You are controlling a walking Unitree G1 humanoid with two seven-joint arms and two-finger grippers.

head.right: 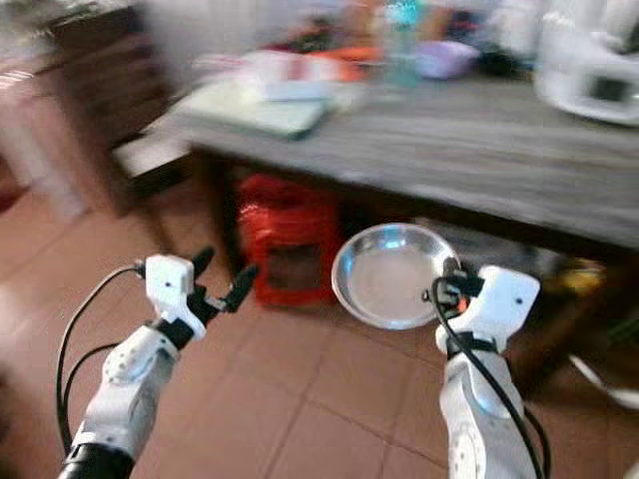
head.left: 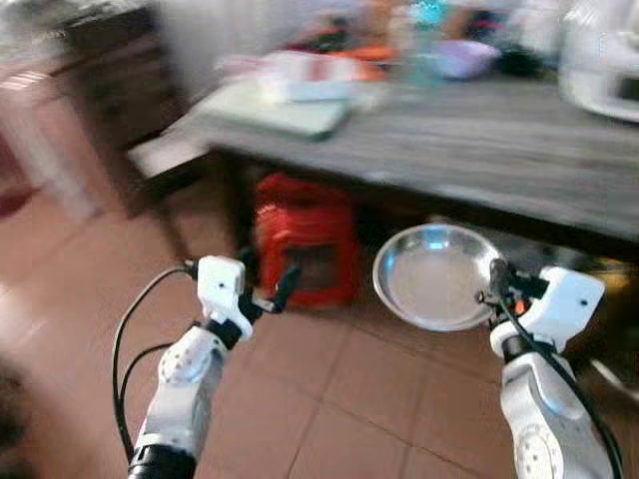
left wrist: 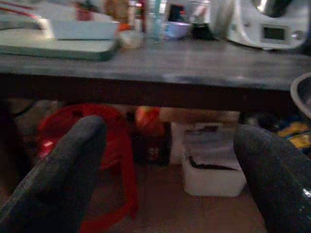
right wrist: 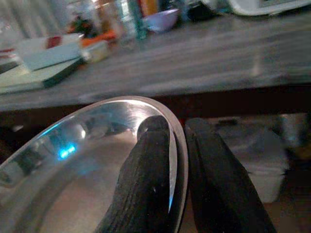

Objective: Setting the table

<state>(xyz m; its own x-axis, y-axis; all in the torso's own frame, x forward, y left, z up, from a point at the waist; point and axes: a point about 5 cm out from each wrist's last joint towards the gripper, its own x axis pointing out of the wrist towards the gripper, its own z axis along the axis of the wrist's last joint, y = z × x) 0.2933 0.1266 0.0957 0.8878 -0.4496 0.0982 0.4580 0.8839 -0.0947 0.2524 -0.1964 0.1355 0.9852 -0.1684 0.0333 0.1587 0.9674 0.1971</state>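
Two black fingers pinching one thin rim are all that carry the steel plate (head.left: pixel 437 276), and that is the weak point of this moment.

Left eye view: the plate sits right of centre, tilted with its hollow toward the camera, below the front edge of the grey table (head.left: pixel 479 150). The right gripper (head.left: pixel 496 282) is clamped on the plate's right rim. At lower left the left gripper (head.left: pixel 265 289) is held up with its fingers apart and nothing between them. The frame is blurred, so the robot is probably walking; a jolt could let the plate swing or slip from so narrow a hold.

Right eye view: the same scene, with the plate at mid-frame just below the table edge. Judged from here, if the arm is not raised before the approach ends, the plate could strike that edge. A red stool (head.right: pixel 290 235) stands under the table left of centre, a possible snag for the feet.

Left wrist view: two spread dark fingertips (left wrist: pixel 58 174) fill the lower corners, with the stool and a white box (left wrist: pixel 214 167) between them under the table.

Right wrist view: one finger (right wrist: pixel 146 184) lies inside the rim and the other outside, at bottom centre. The tabletop across the upper frame is crowded at its far side, with a purple bowl (right wrist: pixel 163 19) at top centre, so the landing spot must be the bare near strip.
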